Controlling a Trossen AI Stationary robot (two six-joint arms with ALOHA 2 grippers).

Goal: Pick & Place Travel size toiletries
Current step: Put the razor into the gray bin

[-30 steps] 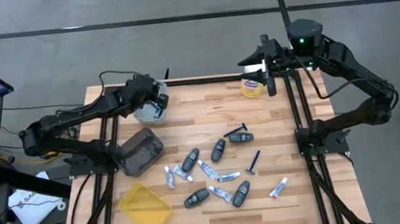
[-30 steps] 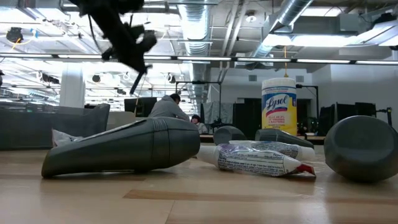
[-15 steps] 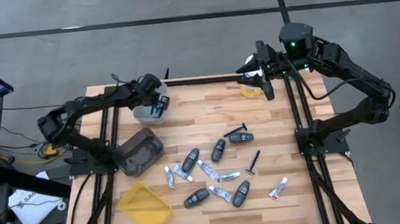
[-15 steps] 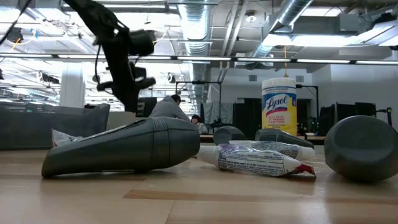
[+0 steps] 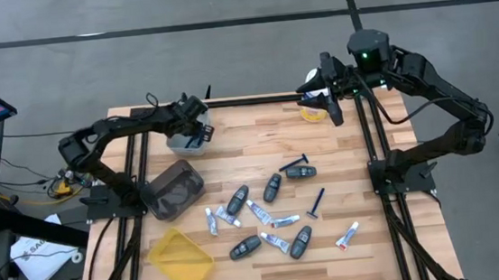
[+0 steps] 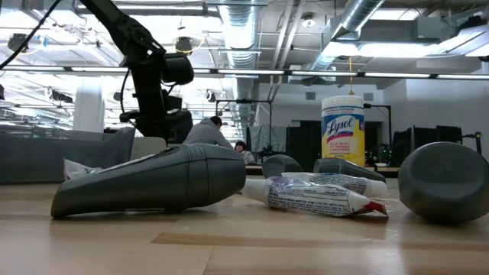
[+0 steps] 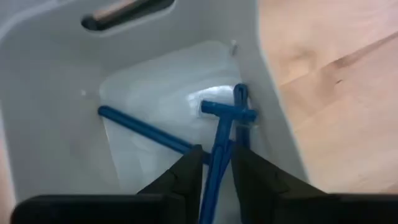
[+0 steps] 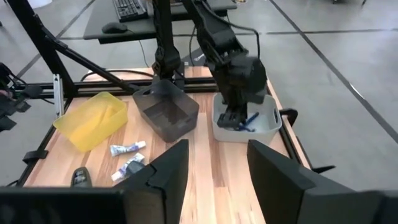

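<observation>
My left gripper (image 5: 197, 137) reaches down into the white bin (image 5: 180, 146) at the table's far left. A blue razor (image 7: 219, 149) runs between its slightly parted fingers, its head (image 7: 227, 112) low against the bin's wall. A second blue razor (image 7: 146, 129) lies on the bin's floor. Dark grey fobs (image 5: 237, 200), white tubes (image 5: 284, 220) and blue razors (image 5: 317, 202) lie scattered on the middle of the table. My right gripper (image 8: 214, 168) hangs open and empty, high over the far right corner. My left gripper comes from above, slanting down, with its fingers (image 7: 189, 174) on either side of the razor's handle (image 7: 214, 168) and lying along it. Whether they touch the handle I cannot tell. The razor's head rests low in the bin against the wall.
A dark grey bin (image 5: 174, 187) and a yellow bin (image 5: 180, 258) stand along the left side. A white-lidded yellow canister (image 5: 313, 109) stands at the far edge below my right gripper. In the low view a fob (image 6: 153, 183) and a tube (image 6: 321, 195) fill the foreground.
My left gripper has sunk into the white bin with the blue razor and tipped to point more steeply down. The arm's elbow has swung toward the table's far edge.
</observation>
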